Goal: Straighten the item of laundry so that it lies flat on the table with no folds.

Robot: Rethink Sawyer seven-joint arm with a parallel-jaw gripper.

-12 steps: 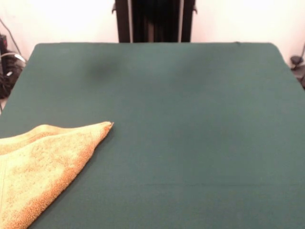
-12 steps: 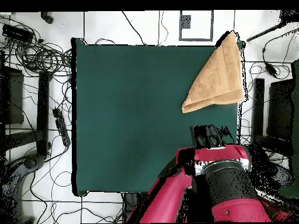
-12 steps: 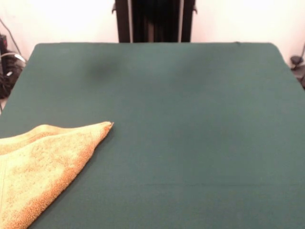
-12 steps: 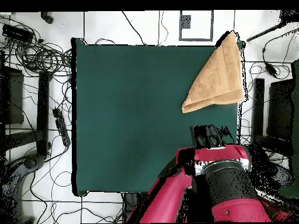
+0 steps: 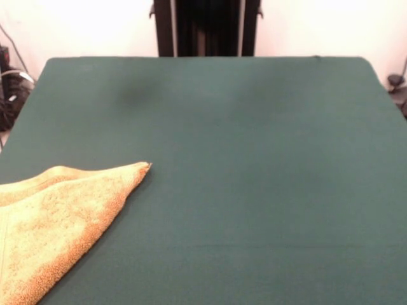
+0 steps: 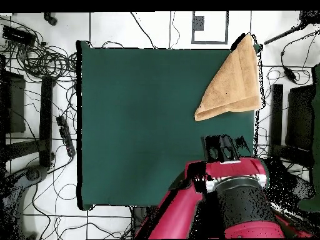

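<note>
The item of laundry (image 5: 51, 222) is an orange-yellow terry towel, folded over into a triangle. It lies at the near left of the table (image 5: 241, 159) in the front view, with one pointed corner toward the middle. Seen from overhead, the towel (image 6: 234, 84) sits in the table's (image 6: 144, 119) top right corner and reaches its right edge. My gripper (image 6: 222, 149) shows only from overhead, as a dark block at the end of the red arm, just below the towel's lower edge and apart from it. The front view has no gripper in it.
Cables (image 6: 44, 59) and dark equipment (image 6: 15, 103) lie on the floor left of the table in the overhead view. More dark gear (image 6: 300, 115) stands on the floor to its right. The red arm (image 6: 231, 200) covers the table's bottom right corner.
The arm and gripper have shifted very slightly toward the bottom of the overhead view. The towel has not moved.
</note>
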